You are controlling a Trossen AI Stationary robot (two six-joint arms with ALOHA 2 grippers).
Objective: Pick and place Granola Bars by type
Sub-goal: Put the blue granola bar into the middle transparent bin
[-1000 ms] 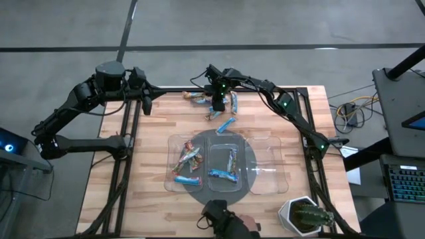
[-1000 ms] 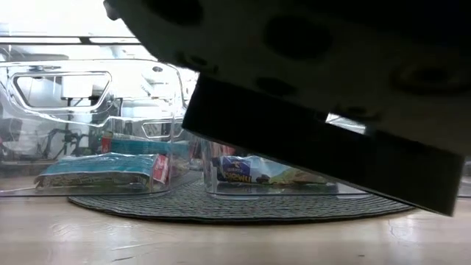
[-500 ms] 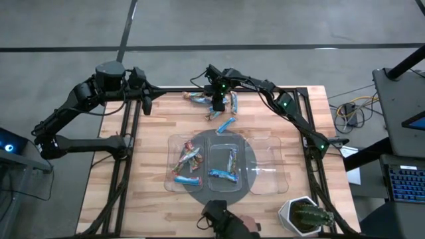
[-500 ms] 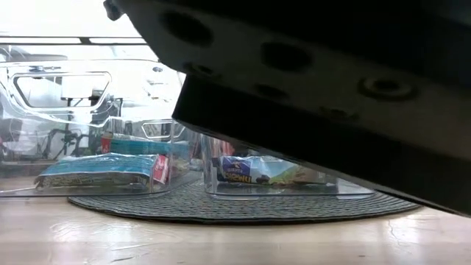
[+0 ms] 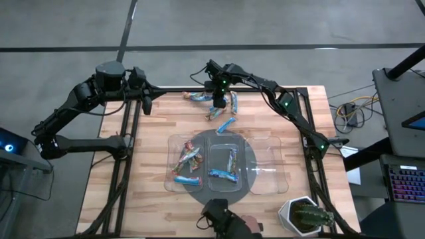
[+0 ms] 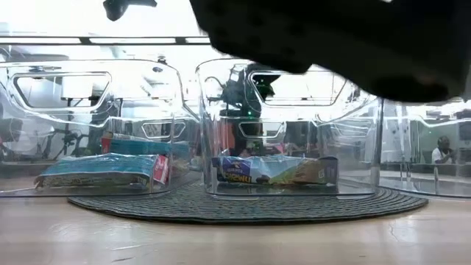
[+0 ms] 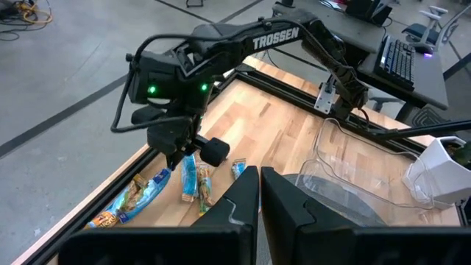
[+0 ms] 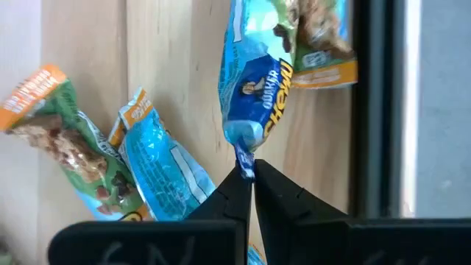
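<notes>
Several granola bars in blue and orange-brown wrappers lie loose on the wooden table near its far edge (image 5: pixel 198 97) (image 8: pixel 165 173). My right gripper (image 5: pixel 218 104) (image 8: pixel 246 173) stands over them, pointing steeply down, shut on a blue bar (image 8: pixel 257 96). More bars lie in the left clear tray (image 5: pixel 186 161) (image 6: pixel 103 169) and the middle tray (image 5: pixel 224 174) (image 6: pixel 276 169). My left gripper (image 7: pixel 259 177) waits shut and empty above the table's far left corner (image 5: pixel 147 106). My right gripper pinches the blue bar's crimped end (image 8: pixel 245 163) between its two fingertips, coming from above and slanting down. The bar stretches away below the fingers in line with them. Whether its lower end (image 7: pixel 188 193) is clear of the table I cannot tell.
Three clear plastic trays stand side by side on a round dark mat (image 5: pixel 219 199) at the table's middle; the right tray (image 5: pixel 267 166) holds nothing. A potted plant (image 5: pixel 305 216) stands at the near right corner. A dark object (image 5: pixel 222 222) sits at the near edge.
My right gripper has risen a little over the loose bars at the far edge. In the low view a large dark shape close to the camera has moved up and away, uncovering the middle tray.
</notes>
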